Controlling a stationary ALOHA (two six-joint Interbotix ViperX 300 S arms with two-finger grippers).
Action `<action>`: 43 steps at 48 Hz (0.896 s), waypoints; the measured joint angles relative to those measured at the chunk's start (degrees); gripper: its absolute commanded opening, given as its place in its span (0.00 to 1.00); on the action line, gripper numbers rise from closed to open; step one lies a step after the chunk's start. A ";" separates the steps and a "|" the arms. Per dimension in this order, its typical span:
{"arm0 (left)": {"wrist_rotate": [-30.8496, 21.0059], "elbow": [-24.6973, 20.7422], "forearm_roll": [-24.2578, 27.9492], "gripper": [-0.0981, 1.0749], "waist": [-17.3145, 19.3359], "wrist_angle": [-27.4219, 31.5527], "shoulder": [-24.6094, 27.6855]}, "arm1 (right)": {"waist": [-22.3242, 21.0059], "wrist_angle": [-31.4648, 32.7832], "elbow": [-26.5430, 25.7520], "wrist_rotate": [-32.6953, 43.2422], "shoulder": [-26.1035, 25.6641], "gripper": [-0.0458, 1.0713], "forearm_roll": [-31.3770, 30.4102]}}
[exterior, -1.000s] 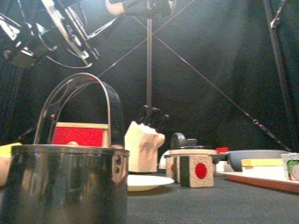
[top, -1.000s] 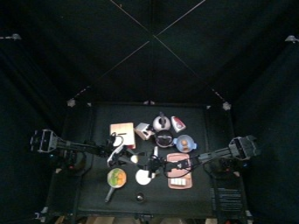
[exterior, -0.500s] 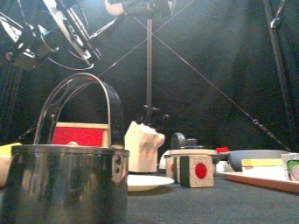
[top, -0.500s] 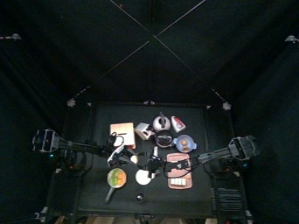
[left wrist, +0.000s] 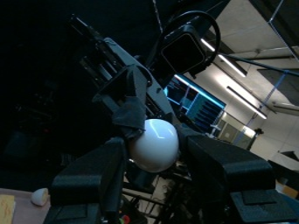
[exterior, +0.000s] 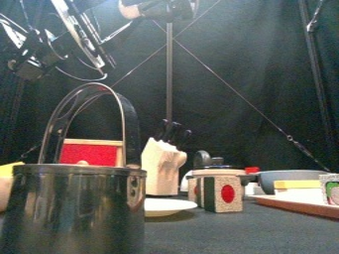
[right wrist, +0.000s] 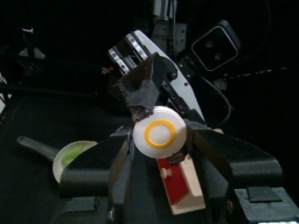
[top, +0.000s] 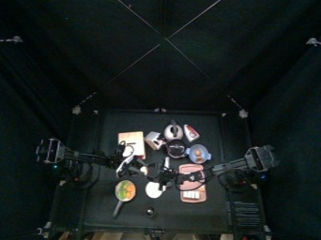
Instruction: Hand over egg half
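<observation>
The right gripper point(left wrist: 152, 150) holds the egg half point(right wrist: 160, 133) tight, up over the middle of the table point(top: 113, 122), and the left gripper point(right wrist: 163, 156) waits wide apart around it, so the hand-over is not done yet.

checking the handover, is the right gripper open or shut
Shut: in the right wrist view the right gripper has its black jaws shut on the small white, yellow-centred egg half.
</observation>
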 measured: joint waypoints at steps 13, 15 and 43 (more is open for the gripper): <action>-0.09 0.00 0.26 0.75 0.09 0.00 0.00 | 0.18 0.79 0.00 -0.09 0.00 0.63 -0.97; -0.26 0.00 0.26 0.75 0.09 0.00 0.00 | 0.18 0.88 0.00 -0.09 0.00 0.63 -1.05; -0.88 -0.09 0.44 0.54 0.18 -0.26 0.00 | 0.26 2.72 0.00 0.00 0.00 0.79 3.08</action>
